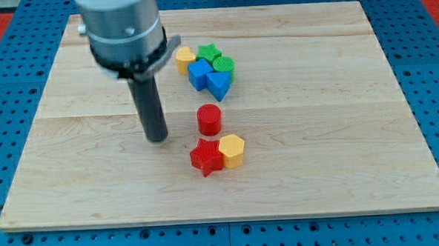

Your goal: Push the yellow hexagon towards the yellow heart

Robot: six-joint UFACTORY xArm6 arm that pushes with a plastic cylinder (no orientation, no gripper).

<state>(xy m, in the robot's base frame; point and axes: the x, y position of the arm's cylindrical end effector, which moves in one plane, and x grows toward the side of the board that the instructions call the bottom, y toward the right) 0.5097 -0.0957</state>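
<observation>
The yellow hexagon [232,150] sits below the board's middle, touching the red star [206,156] on its left. The yellow heart [185,59] lies higher up, at the left end of a tight cluster near the view's top. My tip [157,138] rests on the board to the left of the red cylinder [209,120] and up-left of the red star, apart from all blocks. The hexagon is about a hundred pixels to the tip's right and slightly lower.
The cluster beside the heart holds a green star [210,52], a green round block [224,65], a blue cube [199,73] and a blue triangle [218,84]. The wooden board [339,132] ends at a blue pegboard surround.
</observation>
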